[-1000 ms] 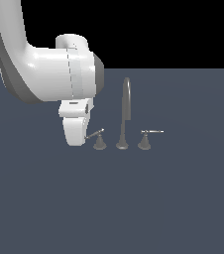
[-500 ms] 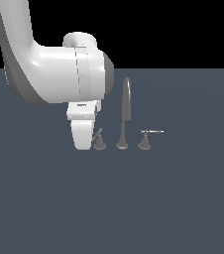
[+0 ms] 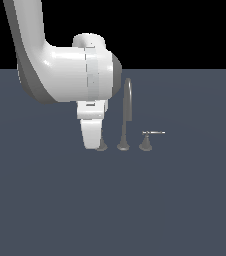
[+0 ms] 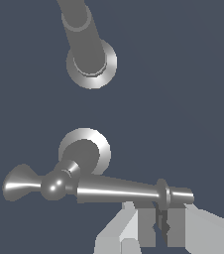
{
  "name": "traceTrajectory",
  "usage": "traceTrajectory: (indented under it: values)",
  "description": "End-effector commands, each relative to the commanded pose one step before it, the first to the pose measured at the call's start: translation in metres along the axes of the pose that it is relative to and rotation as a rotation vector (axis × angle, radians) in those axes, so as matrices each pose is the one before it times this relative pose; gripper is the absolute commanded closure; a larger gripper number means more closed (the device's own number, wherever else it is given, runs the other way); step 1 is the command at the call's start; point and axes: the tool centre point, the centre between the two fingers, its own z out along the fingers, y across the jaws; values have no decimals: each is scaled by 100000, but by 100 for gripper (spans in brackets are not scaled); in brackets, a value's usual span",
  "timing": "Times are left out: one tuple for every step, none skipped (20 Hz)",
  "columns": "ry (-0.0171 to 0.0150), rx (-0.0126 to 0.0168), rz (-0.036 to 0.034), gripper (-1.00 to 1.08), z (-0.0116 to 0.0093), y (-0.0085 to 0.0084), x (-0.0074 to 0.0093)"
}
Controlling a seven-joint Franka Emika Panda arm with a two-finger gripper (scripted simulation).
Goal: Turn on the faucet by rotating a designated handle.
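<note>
Broadly, a flat slate-blue surface (image 3: 185, 200) fills the lower part of the exterior view under a black background. The white arm (image 3: 65, 70) comes down from the top on the exterior view's left, its bulky wrist hanging over the fixture, and its pale hand (image 3: 91, 131) reaches almost to the surface.

The faucet (image 3: 125, 117) stands near the middle of the surface: a tall, thin arched spout on a flared base. In the wrist view its round base (image 4: 91, 62) appears from above. On the exterior view's right of the spout sits the twin handle (image 3: 147, 140), its thin lever pointing away from the spout.

The handle (image 3: 102, 146) sits on the other side of the spout, on the exterior view's left; there only its small cone base peeks out from behind the hand. The wrist view shows it closely: a round base (image 4: 84, 149), a ball joint, a flared stub on one side, and a long tapered lever (image 4: 129, 190) with a collar near its tip.

The fingers (image 4: 161, 225) sit just beneath that collared tip, drawn close together with only a narrow dark gap between the pads (image 4: 146, 223). Whether they touch the lever, I cannot tell.
</note>
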Motion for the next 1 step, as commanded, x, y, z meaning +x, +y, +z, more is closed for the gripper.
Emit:
traceTrajectory:
  values:
    - [1740,204,8184,108,171,-325,5563]
